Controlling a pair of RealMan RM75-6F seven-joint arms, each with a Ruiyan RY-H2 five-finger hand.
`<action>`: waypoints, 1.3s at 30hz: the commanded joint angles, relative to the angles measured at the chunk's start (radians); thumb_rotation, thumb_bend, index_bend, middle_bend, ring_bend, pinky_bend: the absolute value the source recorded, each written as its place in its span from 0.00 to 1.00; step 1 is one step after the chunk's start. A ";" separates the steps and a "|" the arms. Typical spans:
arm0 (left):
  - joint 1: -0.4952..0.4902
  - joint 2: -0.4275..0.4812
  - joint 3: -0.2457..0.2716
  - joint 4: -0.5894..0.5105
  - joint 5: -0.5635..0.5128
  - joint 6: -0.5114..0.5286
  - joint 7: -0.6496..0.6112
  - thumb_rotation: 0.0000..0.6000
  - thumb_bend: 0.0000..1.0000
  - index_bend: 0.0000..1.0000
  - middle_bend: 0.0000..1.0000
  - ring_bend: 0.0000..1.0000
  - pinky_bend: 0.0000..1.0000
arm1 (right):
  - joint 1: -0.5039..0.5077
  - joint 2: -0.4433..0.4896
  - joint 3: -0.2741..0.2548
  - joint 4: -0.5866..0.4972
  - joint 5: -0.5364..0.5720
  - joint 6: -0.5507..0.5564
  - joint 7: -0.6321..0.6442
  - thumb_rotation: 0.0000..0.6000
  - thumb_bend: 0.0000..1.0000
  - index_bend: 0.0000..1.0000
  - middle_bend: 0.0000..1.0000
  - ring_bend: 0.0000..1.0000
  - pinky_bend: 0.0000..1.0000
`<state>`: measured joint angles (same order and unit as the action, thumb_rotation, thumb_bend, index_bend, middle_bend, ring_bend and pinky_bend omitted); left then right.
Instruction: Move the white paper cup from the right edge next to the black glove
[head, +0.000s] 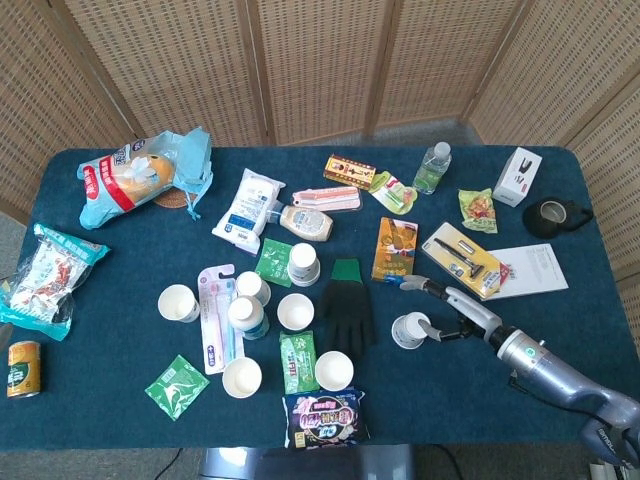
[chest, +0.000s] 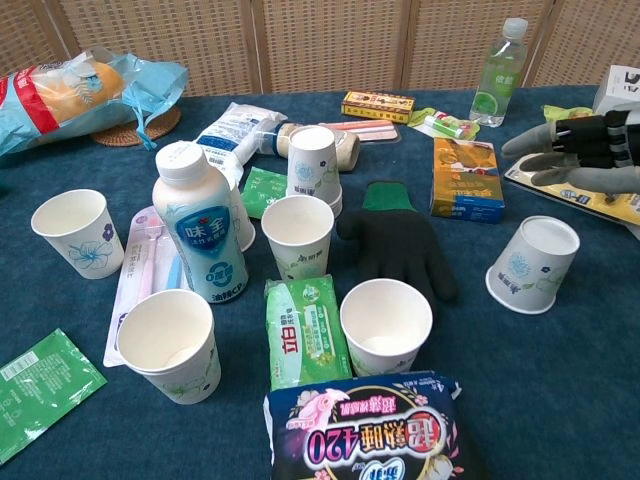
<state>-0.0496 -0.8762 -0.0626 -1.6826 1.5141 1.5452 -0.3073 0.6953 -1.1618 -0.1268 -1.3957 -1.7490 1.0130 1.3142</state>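
We see the white paper cup (chest: 533, 264) tilted upside-down right of the black knit glove (chest: 398, 240); right hand (chest: 580, 152) fingers spread, empty.

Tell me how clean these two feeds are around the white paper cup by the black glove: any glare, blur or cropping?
Head view: even light, no glare on the dark blue tablecloth; white paper cup small but sharp. Chest view: cup crisp and tilted beside the black glove, casting a soft shadow; the right hand is cut by the frame edge, the purple packet by the bottom.

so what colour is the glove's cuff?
Green, on the black glove; clearest in chest view.
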 joint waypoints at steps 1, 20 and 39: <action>-0.001 -0.001 0.000 -0.001 0.000 -0.001 0.002 1.00 0.41 0.00 0.05 0.05 0.01 | -0.001 0.025 0.004 -0.029 0.013 0.015 -0.028 0.87 0.54 0.15 0.00 0.00 0.00; -0.003 0.001 0.010 -0.016 0.002 -0.016 0.026 1.00 0.41 0.00 0.05 0.05 0.01 | -0.093 0.133 0.098 -0.194 0.195 0.107 -0.481 0.95 0.53 0.17 0.00 0.00 0.00; 0.006 -0.033 0.020 0.017 -0.011 -0.027 0.005 1.00 0.41 0.00 0.05 0.05 0.00 | -0.261 0.103 0.196 -0.186 0.479 0.293 -1.321 1.00 0.51 0.20 0.00 0.00 0.00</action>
<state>-0.0433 -0.9090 -0.0422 -1.6659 1.5037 1.5190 -0.3013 0.4828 -1.0438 0.0488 -1.5986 -1.3397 1.2569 0.1072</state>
